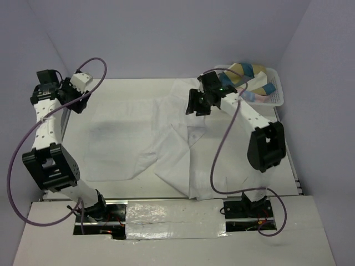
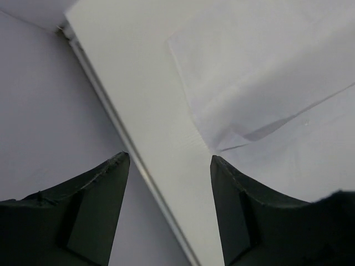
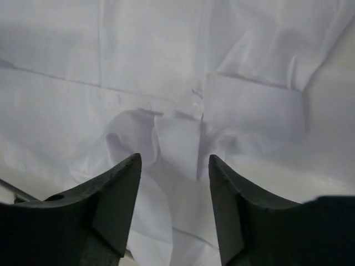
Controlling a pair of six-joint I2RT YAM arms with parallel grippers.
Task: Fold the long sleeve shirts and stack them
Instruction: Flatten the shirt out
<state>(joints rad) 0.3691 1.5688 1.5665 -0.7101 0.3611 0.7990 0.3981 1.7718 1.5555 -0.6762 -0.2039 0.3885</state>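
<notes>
A white long sleeve shirt [image 1: 166,144] lies spread and partly folded over the middle of the table [image 1: 122,88]. My right gripper [image 1: 195,104] hovers over the shirt's far right part. In the right wrist view it [image 3: 175,160] is open and empty, with rumpled shirt cloth [image 3: 166,66] just below the fingertips. My left gripper [image 1: 79,101] is at the table's far left edge, off the shirt. In the left wrist view it [image 2: 169,160] is open and empty above the bare table [image 2: 138,72], with a shirt edge [image 2: 266,72] to its right.
A white lattice basket [image 1: 277,91] stands at the far right corner and holds coloured cloth [image 1: 249,75]. Grey walls close in the table on the left, back and right. Purple cables loop from both arms.
</notes>
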